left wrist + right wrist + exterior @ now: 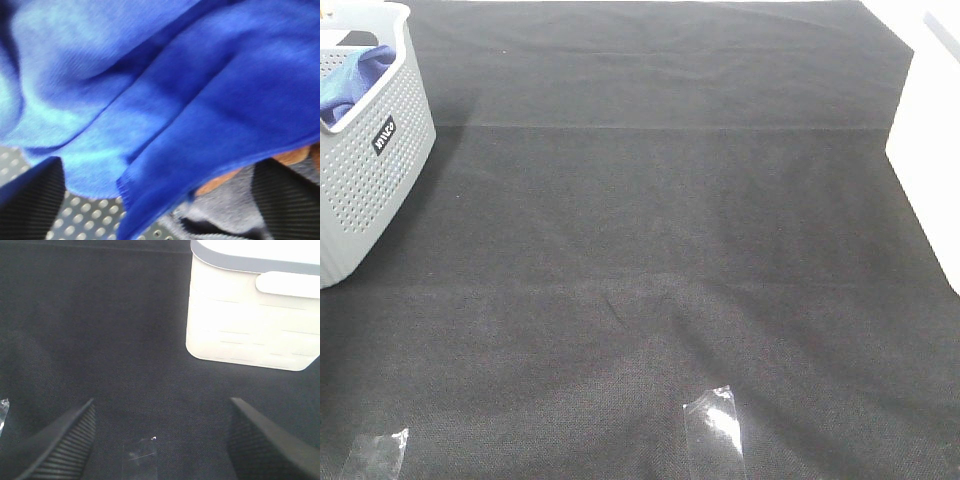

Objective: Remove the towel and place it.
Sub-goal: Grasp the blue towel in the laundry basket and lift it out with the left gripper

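Towel (165, 85) fabric, bright blue, lies bunched in loose folds inside the basket (75, 215). It fills nearly all of the left wrist view, with one hemmed edge hanging over the basket's perforated grey plastic. The left gripper (160, 167) is down inside the basket, right at the towel. Its jaws stand wide apart with a thick fold lying between the two black ribbed fingers (30, 200). Whether either finger presses on the fabric cannot be told, and nothing is clamped. Just under the towel, in the same basket, show a grey cloth (225, 210) and a sliver of something orange (292, 156). The right gripper (162, 405) is well apart from the basket, also spread wide and holding nothing. It hovers over the black table cloth (100, 330), with a strip of clear tape (140, 452) lying flat on the cloth below it. In the high view the basket stands on the table cloth, and the blue of the towel shows over its rim beside something dark in the same basket. Two pieces of clear tape lie on the cloth well away from the basket, nearer the camera. A white bin (250, 315) stands across the table cloth from the basket, on the opposite side, and the right gripper faces it.
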You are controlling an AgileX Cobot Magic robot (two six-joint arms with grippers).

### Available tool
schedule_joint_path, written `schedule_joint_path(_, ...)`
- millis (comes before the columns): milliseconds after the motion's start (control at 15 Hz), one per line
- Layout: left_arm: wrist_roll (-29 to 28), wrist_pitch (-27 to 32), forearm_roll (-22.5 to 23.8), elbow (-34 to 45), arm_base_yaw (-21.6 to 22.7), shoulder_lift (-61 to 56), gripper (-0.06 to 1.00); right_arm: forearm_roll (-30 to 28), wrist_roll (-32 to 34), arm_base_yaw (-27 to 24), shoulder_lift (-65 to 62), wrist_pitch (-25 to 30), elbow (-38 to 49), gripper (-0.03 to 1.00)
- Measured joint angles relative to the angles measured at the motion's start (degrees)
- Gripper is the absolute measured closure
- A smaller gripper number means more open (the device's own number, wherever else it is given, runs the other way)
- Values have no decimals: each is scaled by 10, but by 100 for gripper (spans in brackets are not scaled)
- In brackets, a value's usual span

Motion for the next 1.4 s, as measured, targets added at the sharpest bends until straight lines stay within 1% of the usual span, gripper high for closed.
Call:
schedule_joint_path(133, 2, 6, -6, 0, 0, 0, 26, 0, 0, 0, 0, 0, 0, 28)
schedule_joint_path(267, 0, 6, -6, 0, 2, 0, 53, 0, 0, 0, 0, 0, 0, 28)
schedule_joint_path(333, -5, 6, -6, 0, 2, 0, 64, 0, 0, 0, 0, 0, 0, 28)
schedule_joint_path(400, -14, 6, -6, 0, 2, 0, 71, 0, 0, 0, 0, 0, 0, 28)
schedule_joint_path(467, -21, 6, -6, 0, 2, 0, 75, 0, 0, 0, 0, 0, 0, 28)
schedule_joint_path(667, -23, 6, -6, 0, 2, 0, 79, 0, 0, 0, 0, 0, 0, 28)
schedule_joint_path(800, -23, 6, -6, 0, 2, 0, 92, 0, 0, 0, 0, 0, 0, 28)
schedule_joint_path(867, -23, 6, -4, 0, 2, 0, 94, 0, 0, 0, 0, 0, 0, 28)
schedule_joint_path(1000, -26, 7, 9, -2, 2, -1, 94, 0, 0, 0, 0, 0, 0, 28)
schedule_joint_path(1133, -26, 7, 9, -3, 2, -19, 94, 0, 0, 0, 0, 0, 0, 28)
schedule_joint_path(1400, -66, 22, 6, -5, 2, -99, 94, 0, 0, 0, 0, 0, 0, 28)
